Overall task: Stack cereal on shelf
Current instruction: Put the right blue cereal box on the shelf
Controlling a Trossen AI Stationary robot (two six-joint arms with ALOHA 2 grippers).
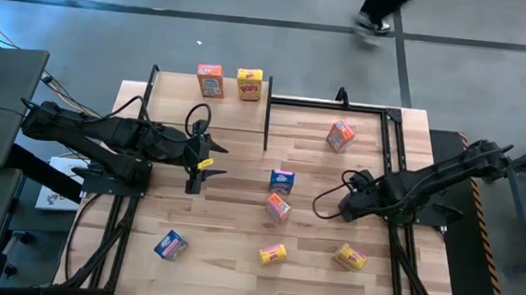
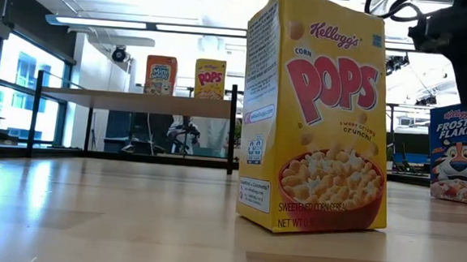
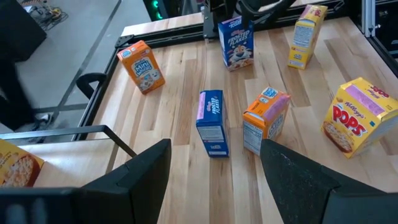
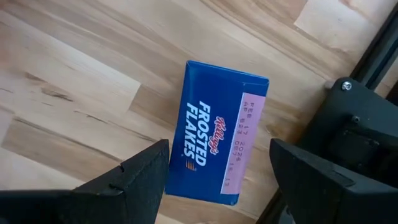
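**Right gripper lines up on a blue box; two boxes on the shelf**

Near the near edge of the planked wooden tabletop (image 1: 227, 226), a yellow Corn Pops cardboard box (image 2: 315, 120) stands loose, not yet picked. Near the right edge, the right gripper (image 4: 219, 149) hovers with fingers spread either side of an upright blue Frosted Flakes cardboard box (image 4: 217, 146), likely aligning for a grasp. The left gripper (image 1: 216, 160), empty and spread, waits mid-left. At the far-left corner, the light-wood shelf board on black posts (image 2: 138, 98) carries an orange box (image 2: 161, 75) beside a yellow box (image 2: 210, 78).
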